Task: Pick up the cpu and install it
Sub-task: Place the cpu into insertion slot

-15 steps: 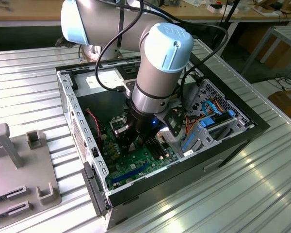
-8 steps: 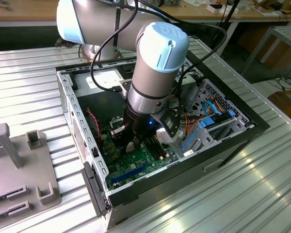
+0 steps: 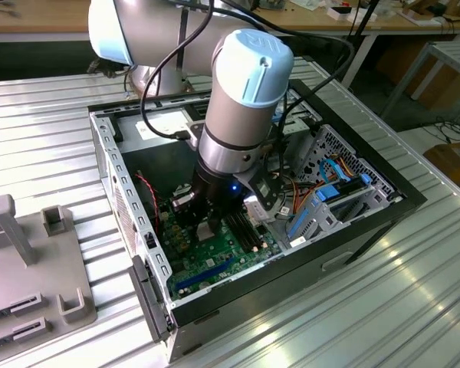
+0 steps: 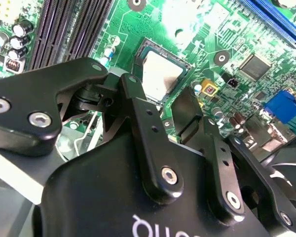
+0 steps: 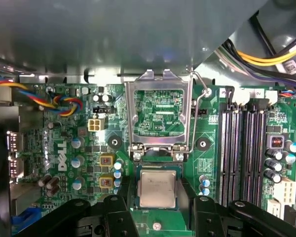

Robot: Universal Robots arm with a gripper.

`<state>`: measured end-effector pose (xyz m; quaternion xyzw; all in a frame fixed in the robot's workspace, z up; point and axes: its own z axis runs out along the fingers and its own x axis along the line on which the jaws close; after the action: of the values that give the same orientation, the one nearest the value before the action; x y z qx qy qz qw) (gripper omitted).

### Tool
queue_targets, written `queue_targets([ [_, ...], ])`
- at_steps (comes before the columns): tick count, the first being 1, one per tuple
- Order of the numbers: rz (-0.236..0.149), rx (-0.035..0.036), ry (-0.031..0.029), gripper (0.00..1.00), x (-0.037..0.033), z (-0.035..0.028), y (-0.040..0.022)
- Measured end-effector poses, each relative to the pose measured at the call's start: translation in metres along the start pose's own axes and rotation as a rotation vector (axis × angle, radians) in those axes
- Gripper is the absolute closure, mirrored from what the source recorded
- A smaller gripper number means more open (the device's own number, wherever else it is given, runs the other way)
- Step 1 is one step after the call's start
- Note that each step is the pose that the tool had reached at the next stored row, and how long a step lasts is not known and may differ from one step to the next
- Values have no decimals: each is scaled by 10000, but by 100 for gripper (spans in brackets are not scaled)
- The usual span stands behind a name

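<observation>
- gripper (image 5: pixel 158 207) down inside open pc case (image 3: pixel 368 230), mid frame in exterior view, low over green motherboard (image 5: pixel 79 148)
- cpu (image 5: pixel 158 188) lies flat in its socket (image 5: pixel 136 170), lower centre of first wrist view; in second wrist view cpu (image 4: pixel 160 74) sits upper centre
- fingers (image 4: pixel 150 143) spread, one each side of cpu, jaws apart, gripping nothing
- socket's metal retention frame (image 5: pixel 158 111) flipped up, just above cpu
- black ram slots (image 5: pixel 239 148) at right of first wrist view
</observation>
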<state>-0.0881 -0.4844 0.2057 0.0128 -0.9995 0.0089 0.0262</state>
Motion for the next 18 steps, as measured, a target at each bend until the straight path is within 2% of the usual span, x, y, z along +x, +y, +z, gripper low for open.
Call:
queue_targets([
  [5,221,-11,5,49,-34,4,4],
  [18,224,-11,6,49,-66,39,5],
])
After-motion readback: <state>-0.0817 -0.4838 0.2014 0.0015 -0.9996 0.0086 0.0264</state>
